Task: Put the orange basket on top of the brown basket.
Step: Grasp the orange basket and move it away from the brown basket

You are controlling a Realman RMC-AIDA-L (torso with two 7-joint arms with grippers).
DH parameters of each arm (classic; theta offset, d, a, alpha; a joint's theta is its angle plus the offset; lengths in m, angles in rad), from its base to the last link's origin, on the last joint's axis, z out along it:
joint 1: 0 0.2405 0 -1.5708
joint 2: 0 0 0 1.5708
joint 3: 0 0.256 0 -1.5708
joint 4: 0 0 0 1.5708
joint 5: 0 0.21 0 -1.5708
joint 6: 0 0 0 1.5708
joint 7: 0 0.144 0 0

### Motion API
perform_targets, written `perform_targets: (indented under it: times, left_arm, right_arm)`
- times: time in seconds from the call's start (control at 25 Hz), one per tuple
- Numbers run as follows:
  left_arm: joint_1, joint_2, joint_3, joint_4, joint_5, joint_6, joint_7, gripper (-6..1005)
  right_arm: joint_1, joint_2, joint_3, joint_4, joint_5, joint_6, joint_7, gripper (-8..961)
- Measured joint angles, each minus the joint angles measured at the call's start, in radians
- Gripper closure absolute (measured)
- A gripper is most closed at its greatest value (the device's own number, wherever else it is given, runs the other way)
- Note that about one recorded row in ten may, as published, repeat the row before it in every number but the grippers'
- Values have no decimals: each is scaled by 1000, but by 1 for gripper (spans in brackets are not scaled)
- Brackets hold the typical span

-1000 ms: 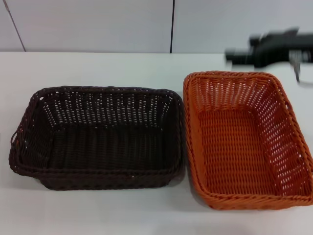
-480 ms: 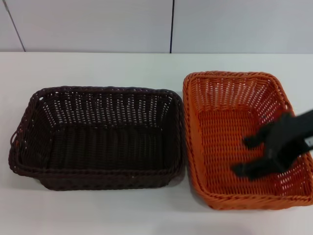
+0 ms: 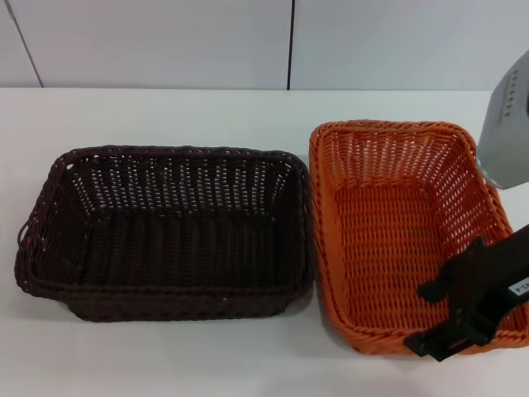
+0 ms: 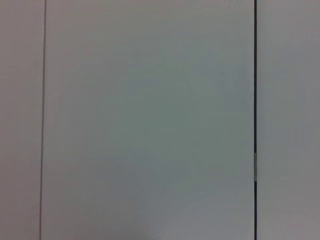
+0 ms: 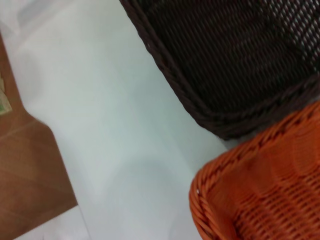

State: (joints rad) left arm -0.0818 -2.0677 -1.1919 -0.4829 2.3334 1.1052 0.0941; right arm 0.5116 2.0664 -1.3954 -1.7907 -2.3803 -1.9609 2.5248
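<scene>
The orange basket (image 3: 397,231) sits on the white table at the right, its left rim touching the brown basket (image 3: 165,231) on the left. Both are empty and upright. My right gripper (image 3: 426,318) is at the middle of the orange basket's near rim, open. One black finger (image 3: 436,289) is over the inside and the other fingertip (image 3: 420,346) is outside the near rim, so the rim lies between them. The right wrist view shows the orange basket's corner (image 5: 260,190) and the brown basket's corner (image 5: 235,65). My left gripper is out of view.
The white table (image 3: 165,116) runs back to a pale panelled wall. A grey part of my right arm (image 3: 506,132) hangs over the table's far right. The right wrist view shows the table edge and wooden floor (image 5: 25,170) beyond it.
My right gripper came from the far right back of the table, down over the orange basket, and now sits at its near rim. The baskets have not moved.
</scene>
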Motion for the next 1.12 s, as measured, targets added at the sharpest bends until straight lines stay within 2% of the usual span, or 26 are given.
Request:
perform_targets:
  times: [0.32, 0.52, 0.56, 0.76, 0.96, 1.12]
  left_arm:
    - [-4, 0, 0, 1, -2, -13, 0, 258]
    - [-10, 2, -1, 1, -2, -18, 0, 258]
    - [-11, 2, -2, 1, -2, -19, 1, 258]
    - [-15, 3, -4, 3, -2, -20, 3, 258]
    - [-26, 3, -14, 17, -3, -21, 2, 258]
    - [-37, 3, -14, 32, -3, -21, 1, 258]
  right_arm:
    - [42, 2, -24, 122, -35, 31, -12, 291]
    - [58, 5, -79, 215, -66, 90, -24, 305]
    - [58, 7, -115, 244, -92, 123, -25, 307]
    - [51, 9, -216, 255, -176, 178, -18, 321]
    - [56, 10, -227, 252, -185, 196, -14, 335]
    - [58, 11, -229, 243, -184, 199, -14, 490]
